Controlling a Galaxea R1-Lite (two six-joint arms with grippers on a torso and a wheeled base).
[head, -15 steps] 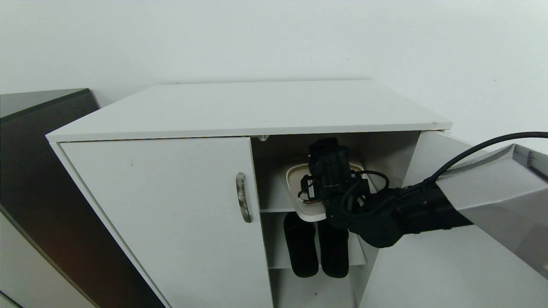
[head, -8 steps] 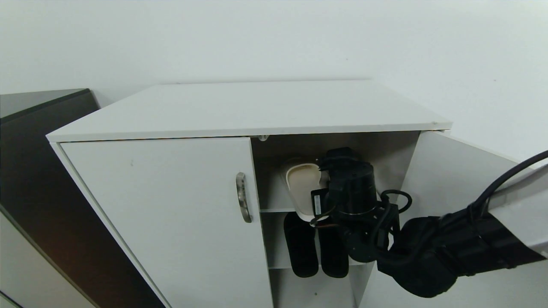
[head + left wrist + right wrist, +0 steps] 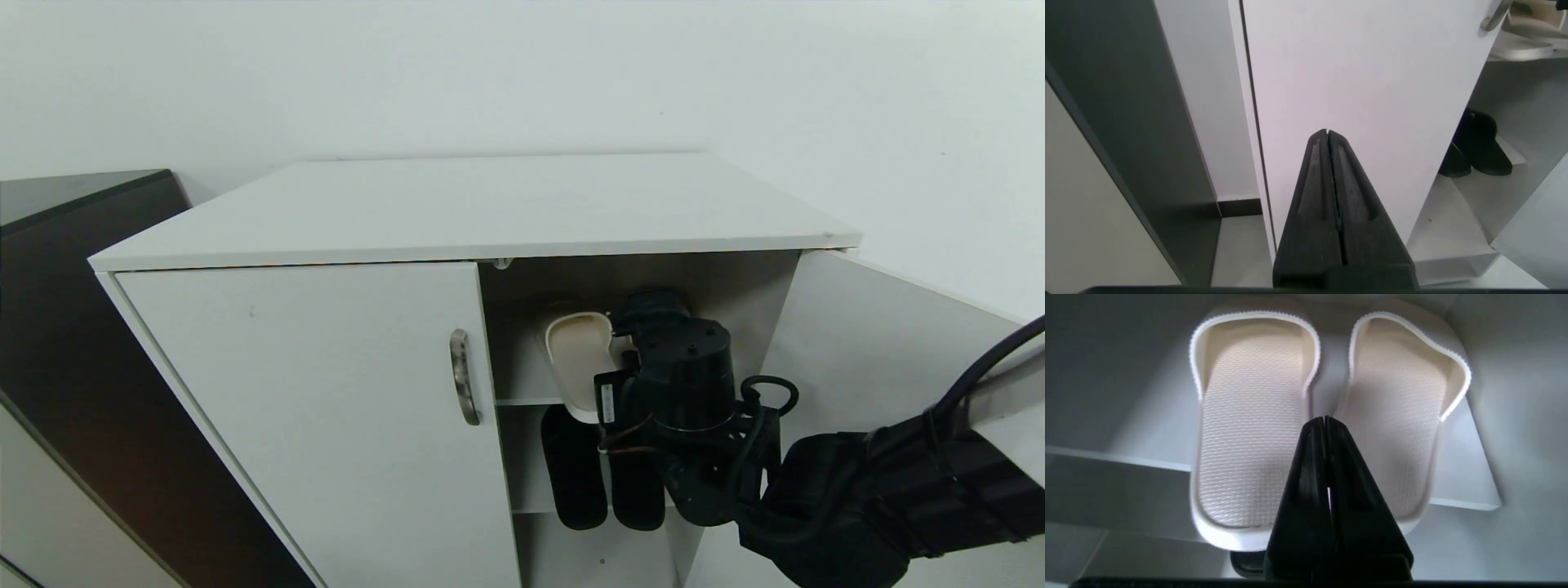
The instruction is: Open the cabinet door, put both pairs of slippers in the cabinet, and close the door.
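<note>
The white cabinet [image 3: 490, 204] has its right door [image 3: 865, 327] swung open and its left door [image 3: 310, 408] closed. A pair of white slippers [image 3: 575, 359] lies on the upper shelf, heels jutting over the shelf edge. Black slippers [image 3: 575, 478] lie on the shelf below. My right gripper [image 3: 649, 304] is shut and empty, just outside the opening in front of the white slippers [image 3: 1253, 416]; its tips [image 3: 1325, 422] point between the two. My left gripper [image 3: 1327, 135] is shut and empty, low in front of the closed door [image 3: 1372, 73], with the black slippers [image 3: 1474, 151] off to one side.
A metal handle [image 3: 463, 377] sits on the closed left door. A dark panel [image 3: 82, 327] stands against the wall left of the cabinet. The open door hems in my right arm on its outer side.
My right arm has drawn back out of the cabinet. The white slippers stay on the upper shelf. The left arm is not seen to move.
</note>
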